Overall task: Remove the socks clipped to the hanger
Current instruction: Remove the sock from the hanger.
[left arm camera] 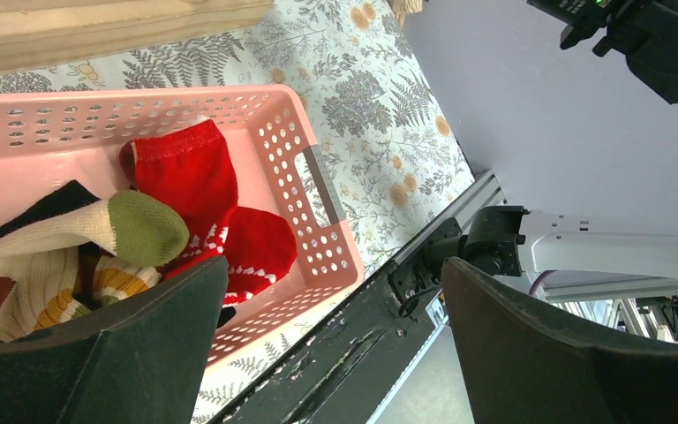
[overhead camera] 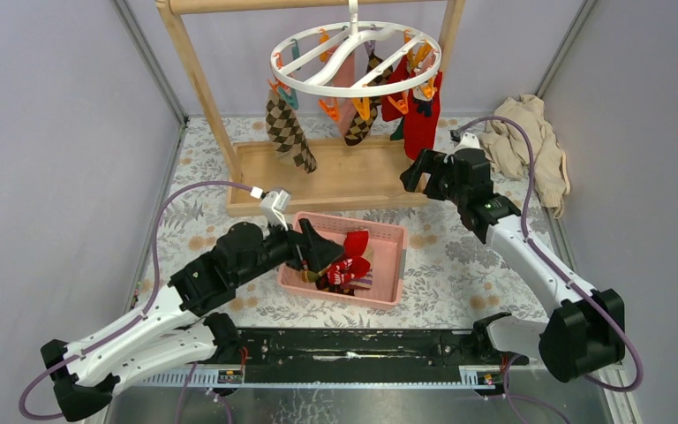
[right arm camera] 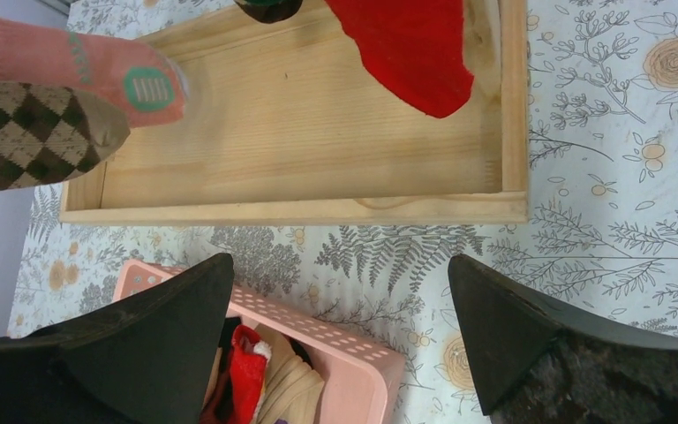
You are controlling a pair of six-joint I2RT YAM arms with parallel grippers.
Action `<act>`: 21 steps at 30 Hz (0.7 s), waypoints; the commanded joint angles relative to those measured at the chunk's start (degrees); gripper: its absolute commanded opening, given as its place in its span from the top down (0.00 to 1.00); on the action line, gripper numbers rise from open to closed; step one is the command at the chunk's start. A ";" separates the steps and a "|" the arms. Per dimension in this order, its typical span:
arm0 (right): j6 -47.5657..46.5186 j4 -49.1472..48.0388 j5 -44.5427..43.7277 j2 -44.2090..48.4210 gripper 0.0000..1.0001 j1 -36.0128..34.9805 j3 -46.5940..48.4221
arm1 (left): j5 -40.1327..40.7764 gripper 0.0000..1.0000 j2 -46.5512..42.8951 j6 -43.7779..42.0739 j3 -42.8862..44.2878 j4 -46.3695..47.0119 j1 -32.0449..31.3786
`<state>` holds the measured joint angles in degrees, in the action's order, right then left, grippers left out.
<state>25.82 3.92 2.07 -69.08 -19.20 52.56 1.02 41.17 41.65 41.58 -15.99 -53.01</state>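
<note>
Partway: we are counting several socks (overhead camera: 350, 263) in the basket (overhead camera: 390, 232), perhaps six hanging clipped on the hanger (overhead camera: 356, 60); left gripper (left arm camera: 334, 263) and right gripper (right arm camera: 337, 261) gaping, empty.

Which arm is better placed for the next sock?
Likely right: the right gripper is near the red sock clipped to the round white plastic hanger; the left gripper hovers over the pink plastic basket.

Hanger (overhead camera: 352, 37): smooth, glossy white plastic. Socks (overhead camera: 287, 132): knit cloth. Basket (left arm camera: 313, 150): pink perforated plastic, slight sheen. Rack (right arm camera: 318, 132): pale smooth wood, matt.
</note>
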 commanded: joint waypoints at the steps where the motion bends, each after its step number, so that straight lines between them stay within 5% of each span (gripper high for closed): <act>1: 0.90 -5.68 2.72 -1.44 0.00 1.34 1.66 | 2.36 0.01 -1.51 0.00 0.56 1.69 -0.35; 21: 1.30 -14.51 -0.83 -10.34 0.07 7.92 11.69 | 2.61 0.01 -2.77 0.71 -1.06 0.55 -0.34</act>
<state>26.81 -5.30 2.11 -78.50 -14.55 59.16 2.68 39.13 41.82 40.99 -16.34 -53.01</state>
